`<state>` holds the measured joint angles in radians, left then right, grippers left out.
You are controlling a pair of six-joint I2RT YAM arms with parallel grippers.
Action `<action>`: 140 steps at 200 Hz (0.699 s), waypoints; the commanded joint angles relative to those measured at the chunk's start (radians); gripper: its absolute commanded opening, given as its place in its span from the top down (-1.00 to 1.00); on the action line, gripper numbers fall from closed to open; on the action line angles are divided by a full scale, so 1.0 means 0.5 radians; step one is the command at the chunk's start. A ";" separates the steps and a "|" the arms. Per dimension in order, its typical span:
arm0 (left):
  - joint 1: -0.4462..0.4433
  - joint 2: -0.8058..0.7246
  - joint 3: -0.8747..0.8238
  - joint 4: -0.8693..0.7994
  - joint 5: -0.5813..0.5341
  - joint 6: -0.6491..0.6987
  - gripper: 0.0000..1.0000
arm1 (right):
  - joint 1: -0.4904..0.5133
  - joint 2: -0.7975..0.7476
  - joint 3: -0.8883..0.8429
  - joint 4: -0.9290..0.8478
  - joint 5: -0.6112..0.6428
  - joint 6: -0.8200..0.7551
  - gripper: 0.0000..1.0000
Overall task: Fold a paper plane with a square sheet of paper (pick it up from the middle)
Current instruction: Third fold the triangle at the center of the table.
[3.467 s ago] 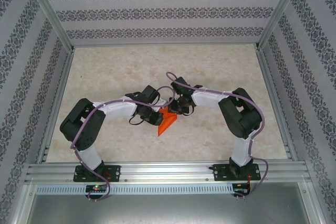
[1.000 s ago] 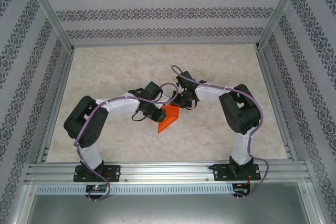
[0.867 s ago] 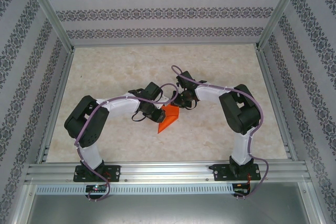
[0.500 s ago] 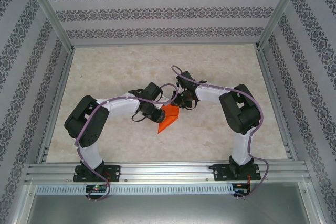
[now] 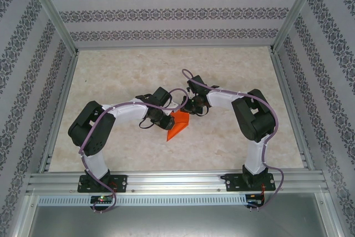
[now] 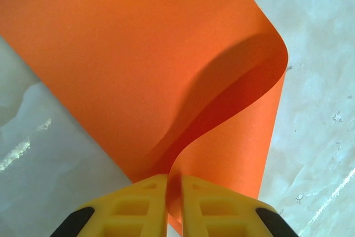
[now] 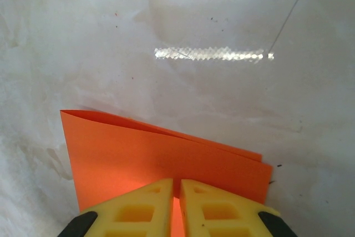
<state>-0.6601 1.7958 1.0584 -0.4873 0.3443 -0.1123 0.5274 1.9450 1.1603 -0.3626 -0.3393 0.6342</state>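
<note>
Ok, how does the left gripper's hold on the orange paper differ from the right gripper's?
The left gripper pinches the square sheet of paper where it curls into a loose, open bend; the right gripper pinches an edge where two layers lie close together. From above, the left gripper reaches in from the left, the right gripper from the right. Both have yellow fingers, shut on the sheet.

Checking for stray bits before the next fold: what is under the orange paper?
Pale table shows beside the square sheet of paper, which the left gripper and right gripper pinch. The patch directly beneath the doubled sheet is covered.
</note>
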 commanded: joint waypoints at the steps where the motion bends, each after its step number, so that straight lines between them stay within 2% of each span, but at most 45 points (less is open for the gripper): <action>1: 0.023 0.023 -0.029 0.070 -0.026 0.029 0.68 | -0.013 0.034 -0.053 -0.008 0.053 0.014 0.73; 94: 0.026 0.010 -0.019 0.097 0.017 0.030 0.65 | -0.012 0.036 -0.056 0.001 0.051 0.026 0.73; 140: 0.028 0.021 -0.034 0.079 -0.038 0.034 0.65 | -0.013 0.040 -0.059 0.014 0.048 0.032 0.72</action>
<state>-0.6598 1.7958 1.0523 -0.4702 0.3344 -0.1123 0.5274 1.9446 1.1564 -0.3569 -0.3397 0.6376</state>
